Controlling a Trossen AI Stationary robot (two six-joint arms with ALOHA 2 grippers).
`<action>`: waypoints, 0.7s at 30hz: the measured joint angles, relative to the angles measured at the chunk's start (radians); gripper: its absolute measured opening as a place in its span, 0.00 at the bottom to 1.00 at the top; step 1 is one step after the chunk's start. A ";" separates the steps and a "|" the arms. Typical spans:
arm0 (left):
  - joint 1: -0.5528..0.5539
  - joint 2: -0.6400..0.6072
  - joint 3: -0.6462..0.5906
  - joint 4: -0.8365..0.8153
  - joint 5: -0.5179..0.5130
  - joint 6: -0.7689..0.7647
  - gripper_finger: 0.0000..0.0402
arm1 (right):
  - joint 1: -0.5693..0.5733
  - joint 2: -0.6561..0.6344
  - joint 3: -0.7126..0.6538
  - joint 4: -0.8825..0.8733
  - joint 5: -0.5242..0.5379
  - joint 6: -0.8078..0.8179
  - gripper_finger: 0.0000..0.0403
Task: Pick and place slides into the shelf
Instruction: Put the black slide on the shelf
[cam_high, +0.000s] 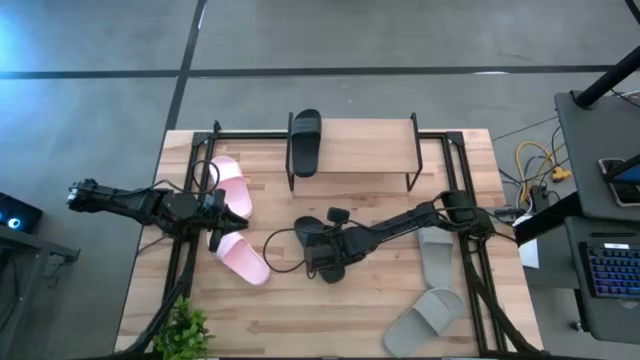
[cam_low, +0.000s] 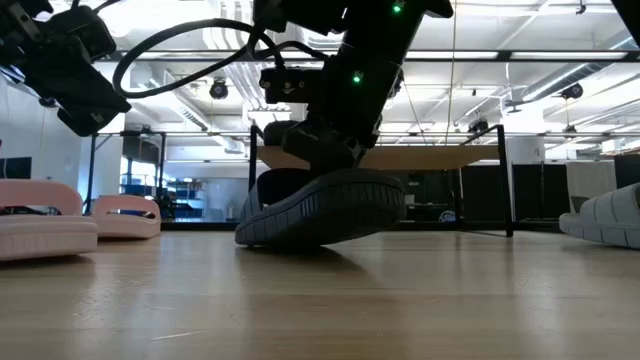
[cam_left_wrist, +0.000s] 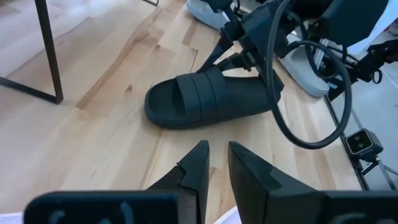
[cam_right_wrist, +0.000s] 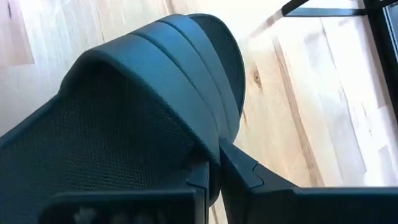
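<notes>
Clamping its fingers on the ribbed strap of a black slide (cam_high: 322, 250), the right gripper (cam_high: 318, 252) is tilting the moulded sandal's treaded sole off the pale wooden table (cam_high: 330, 320), in open space in front of the shelf (cam_high: 365, 145). Another black slide (cam_high: 304, 141) is lying on the shelf's top board. Hovering nearly closed and empty, the left gripper (cam_high: 228, 213) is sitting between two pink slides (cam_high: 231, 185), well left of the shelf.
</notes>
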 joint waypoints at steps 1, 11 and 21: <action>0.000 0.004 0.000 0.000 0.000 -0.004 0.11 | 0.000 0.000 0.005 -0.005 0.000 0.013 0.03; 0.000 0.030 0.000 0.001 -0.002 -0.052 0.11 | 0.041 -0.055 0.197 -0.123 0.190 0.106 0.03; -0.001 0.028 0.000 0.002 -0.017 -0.051 0.11 | 0.018 -0.061 0.521 -0.424 0.538 0.116 0.03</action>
